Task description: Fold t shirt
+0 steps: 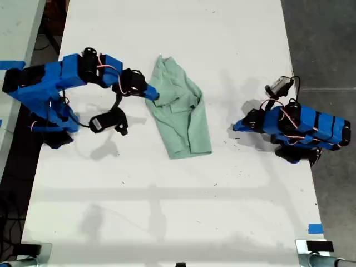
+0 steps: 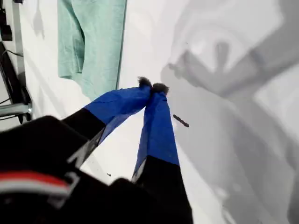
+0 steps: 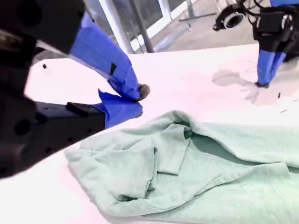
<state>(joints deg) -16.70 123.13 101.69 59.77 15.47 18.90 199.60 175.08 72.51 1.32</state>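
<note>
The pale mint-green t shirt [image 1: 181,108] lies crumpled on the white table [image 1: 167,211], folded into a long strip near the middle of the exterior view. My second gripper [image 1: 152,93] sits at the shirt's edge on the exterior view's left. Its blue fingers [image 3: 126,79] are together beside the cloth [image 3: 196,172], with nothing between them. My first gripper [image 1: 236,127] rests low over the table on the exterior view's right, well apart from the shirt [image 2: 91,37]. Its fingertips [image 2: 159,88] are pressed shut on nothing. The second wrist view also shows the first gripper [image 3: 262,83] far off.
The table is long, with its edges near both arm bases. Dark floor [image 1: 328,44] lies past the table edge on the exterior view's right. A blue tape strip [image 1: 315,228] marks the lower corner on the exterior view's right. A small dark speck [image 2: 181,121] lies by my first gripper.
</note>
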